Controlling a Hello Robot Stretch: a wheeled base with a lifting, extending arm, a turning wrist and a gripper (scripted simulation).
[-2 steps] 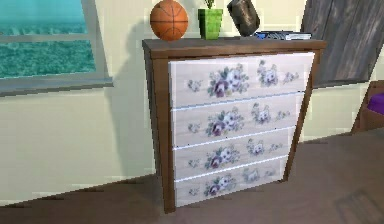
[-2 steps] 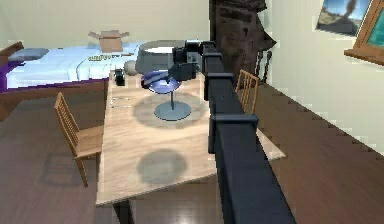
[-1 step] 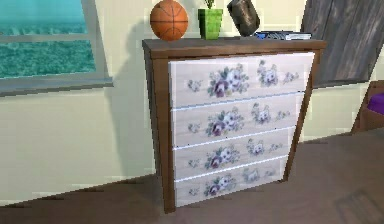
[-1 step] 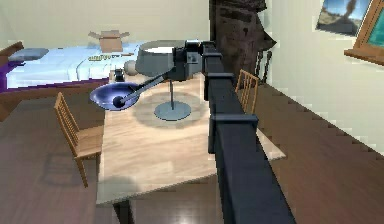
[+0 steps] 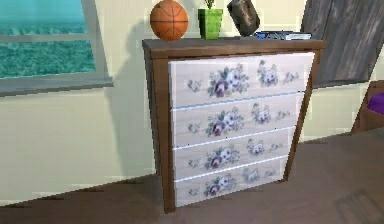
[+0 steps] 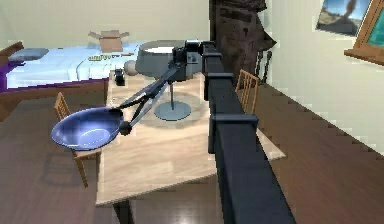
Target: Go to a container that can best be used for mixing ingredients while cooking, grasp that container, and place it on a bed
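Observation:
A shiny blue bowl [image 6: 80, 132] hangs at the far end of my gripper [image 6: 125, 124], clear of the table, so the gripper holds it. The thin fingers [image 6: 150, 98] run down-left from the gripper's dark body to the bowl's rim. My arm [image 6: 235, 150] rises from the arm side view's bottom edge. A bed [image 6: 50, 66] with a pale blue cover and a wooden frame lies at the far left of that view, beyond the bowl.
Under the arm stands a light wooden table [image 6: 170, 160] with a chair [image 6: 68, 110] at its left and another [image 6: 246, 90] at its right; a table lamp with a grey shade and a round base sits on it. Ahead stands a floral dresser [image 5: 232, 120] bearing a basketball [image 5: 169, 19] and a green pot [image 5: 210, 22].

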